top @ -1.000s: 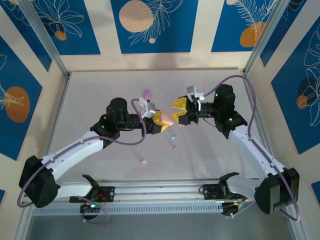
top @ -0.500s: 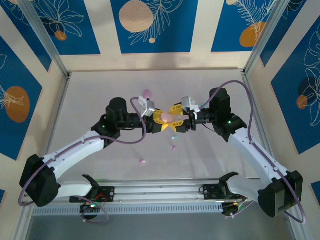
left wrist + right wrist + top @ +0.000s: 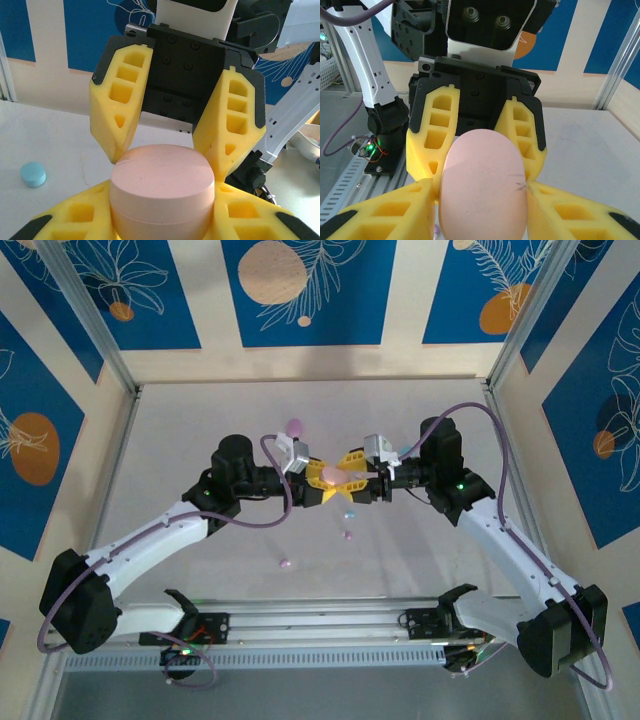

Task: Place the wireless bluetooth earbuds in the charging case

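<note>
A pink oval charging case point(image 3: 338, 477) hangs in mid-air over the table's middle, lid shut. My left gripper point(image 3: 326, 480) is shut on one end of it point(image 3: 161, 180), and its yellow fingers point(image 3: 65, 220) press both sides. From the opposite side my right gripper point(image 3: 351, 480) has its fingers point(image 3: 395, 210) against the case point(image 3: 482, 185) on both flanks. Tiny earbuds lie on the table below: a light blue one point(image 3: 350, 515), a purple one point(image 3: 347, 535) and a pinkish one point(image 3: 284, 564).
A purple oval case point(image 3: 294, 427) lies farther back on the table. A light blue round piece point(image 3: 33, 174) rests on the table beyond the grippers. The frame's rail point(image 3: 320, 625) runs along the near edge, and the walls stand close on three sides.
My right gripper has moved left up to the pink case, turned, and narrowed its jaws onto it. The left gripper has kept still with the case.
</note>
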Motion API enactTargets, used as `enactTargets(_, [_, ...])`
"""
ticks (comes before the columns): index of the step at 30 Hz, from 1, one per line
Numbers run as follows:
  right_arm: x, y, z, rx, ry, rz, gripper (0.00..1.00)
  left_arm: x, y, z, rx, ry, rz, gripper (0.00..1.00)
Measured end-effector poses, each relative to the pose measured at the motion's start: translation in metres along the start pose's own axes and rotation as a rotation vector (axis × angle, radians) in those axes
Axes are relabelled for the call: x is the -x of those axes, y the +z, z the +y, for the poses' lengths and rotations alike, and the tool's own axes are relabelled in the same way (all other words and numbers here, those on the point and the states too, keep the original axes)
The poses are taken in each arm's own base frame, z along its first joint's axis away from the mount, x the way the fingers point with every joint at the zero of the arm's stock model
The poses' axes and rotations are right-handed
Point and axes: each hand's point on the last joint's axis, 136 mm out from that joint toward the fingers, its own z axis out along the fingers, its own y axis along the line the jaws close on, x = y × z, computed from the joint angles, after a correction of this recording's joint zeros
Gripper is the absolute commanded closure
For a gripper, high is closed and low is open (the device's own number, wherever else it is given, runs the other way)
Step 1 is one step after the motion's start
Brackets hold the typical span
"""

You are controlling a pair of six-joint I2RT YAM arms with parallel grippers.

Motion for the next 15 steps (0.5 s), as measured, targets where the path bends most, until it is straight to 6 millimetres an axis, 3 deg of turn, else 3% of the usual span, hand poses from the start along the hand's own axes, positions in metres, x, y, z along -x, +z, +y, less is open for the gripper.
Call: enactTargets(15, [-0.0031,-0.0013,0.0007,0.0,-0.014,0.009,0.54,-0.0025,0.0001,-0.0001,0.0,0.013,0.009,0.78])
